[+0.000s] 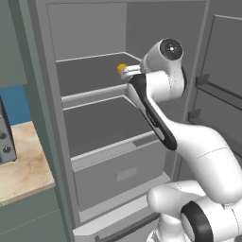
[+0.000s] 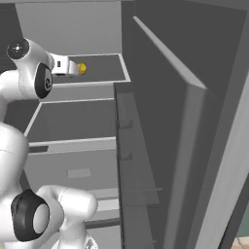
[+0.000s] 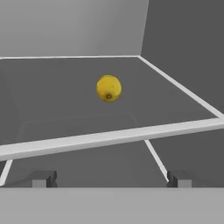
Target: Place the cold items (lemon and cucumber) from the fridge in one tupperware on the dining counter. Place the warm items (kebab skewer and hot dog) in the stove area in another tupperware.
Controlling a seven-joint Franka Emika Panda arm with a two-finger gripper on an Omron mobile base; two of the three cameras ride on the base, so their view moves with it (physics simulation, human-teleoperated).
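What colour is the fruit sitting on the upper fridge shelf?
Yellow: the lemon shows best in the hand view, with a small dark spot low on its skin.

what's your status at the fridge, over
Hand open, empty, at the upper shelf's front edge. Lemon sits on that shelf, ahead of the fingers, untouched. Nothing between hand and lemon.

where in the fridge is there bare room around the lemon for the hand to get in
The upper shelf is bare on all sides of the lemon: between it and the front lip, toward the back wall, and toward the right wall. The open gripper faces it from in front of the lip. The shelf below is bare too. Nowhere crowded.
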